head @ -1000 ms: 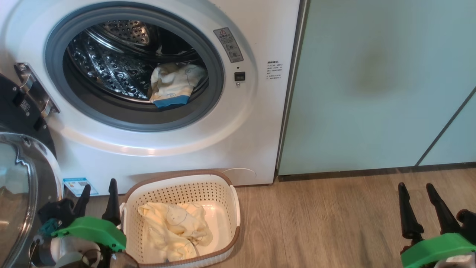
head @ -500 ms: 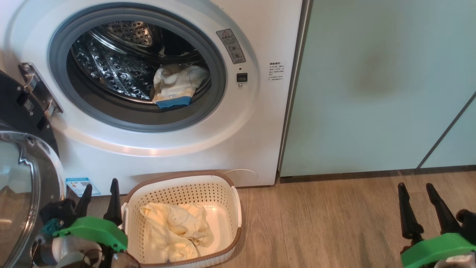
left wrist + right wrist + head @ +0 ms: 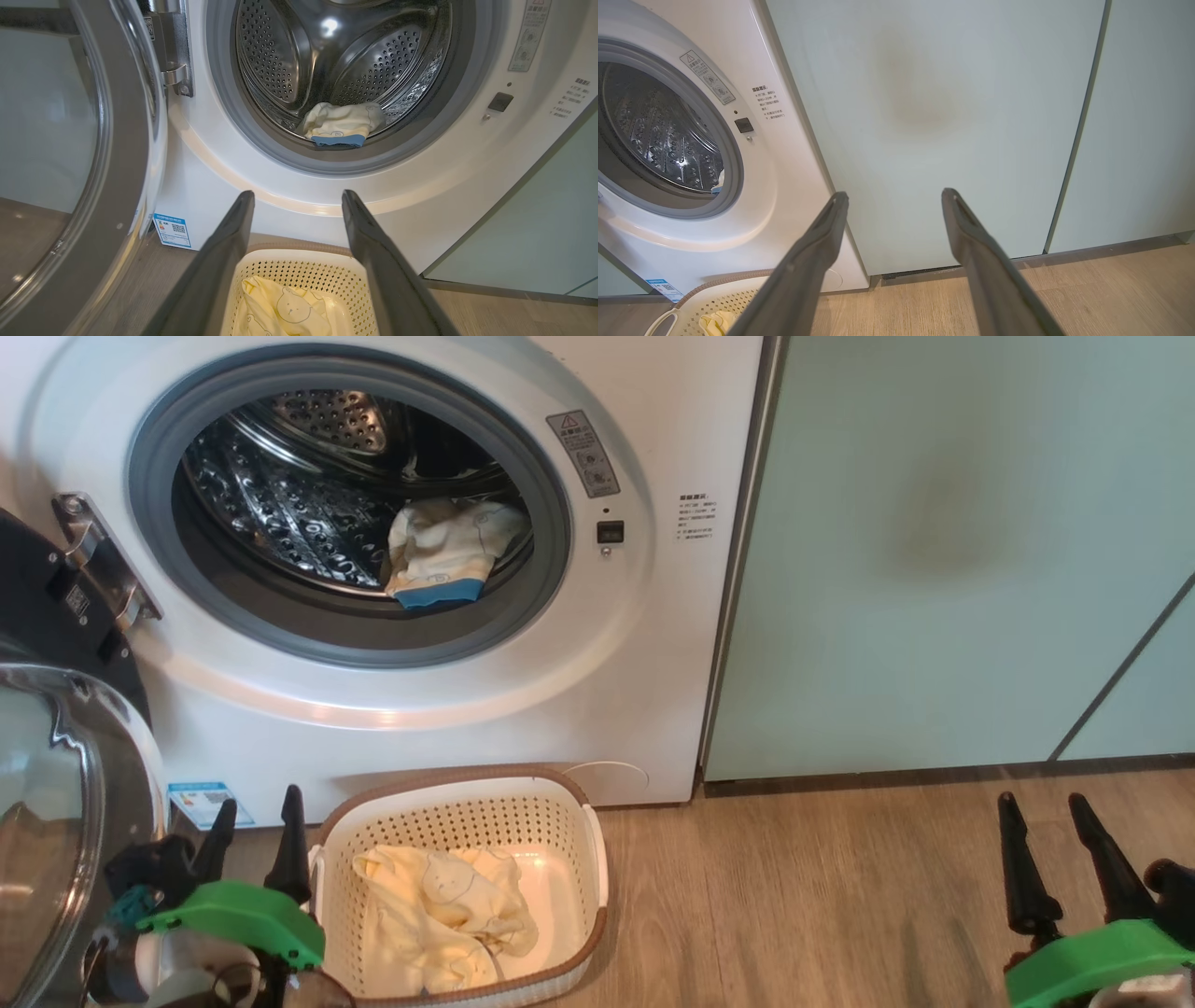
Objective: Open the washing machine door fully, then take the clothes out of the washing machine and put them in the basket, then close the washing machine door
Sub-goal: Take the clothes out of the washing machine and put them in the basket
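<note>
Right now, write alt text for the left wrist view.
A cream garment with blue trim lies in the open washing machine drum; below, the fingers of the open left gripper frame a basket holding another garment.

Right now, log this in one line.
black round door open; cream blue-trimmed garment in drum; cream garment in perforated basket; left fingers open; right fingers open

From behind the left gripper (image 3: 260, 798) and right gripper (image 3: 1040, 798), the head camera looks forward and down at the washing machine (image 3: 653, 644). The left wrist camera sights along its fingers (image 3: 224, 252), close over the basket (image 3: 299, 273), into the drum (image 3: 280, 60); the right wrist camera faces the cabinets (image 3: 948, 116), sharing the machine's front left of its fingers (image 3: 812, 261).
</note>
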